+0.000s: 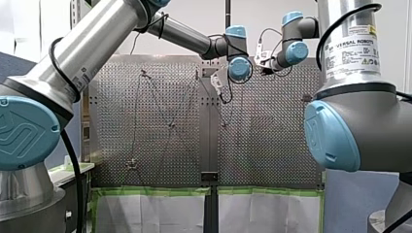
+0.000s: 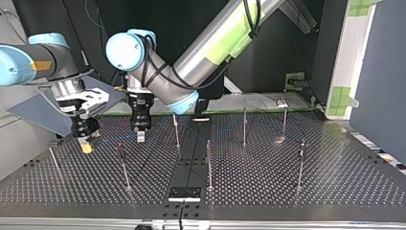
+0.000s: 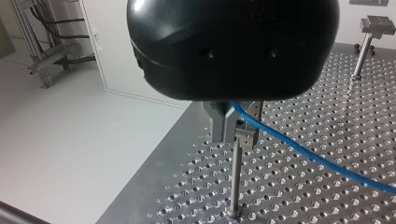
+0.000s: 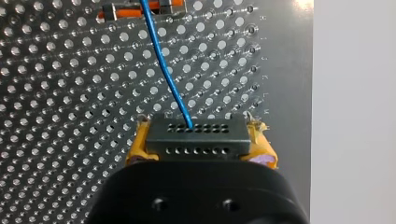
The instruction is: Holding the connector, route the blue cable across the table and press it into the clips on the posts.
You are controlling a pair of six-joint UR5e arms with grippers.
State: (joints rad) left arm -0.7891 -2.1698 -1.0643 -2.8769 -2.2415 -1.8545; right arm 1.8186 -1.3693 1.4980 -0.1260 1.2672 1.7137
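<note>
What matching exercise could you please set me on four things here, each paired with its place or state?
Things:
1. connector
2. blue cable
3. left gripper
4. post

Places or states:
A. stands upright on the perforated table
B. clamped by my right gripper between yellow pads
C. poised at the clip on the post's top
D. runs out of the connector's holed face

Pairs: 1-B, 2-D, 3-C, 4-A.
</note>
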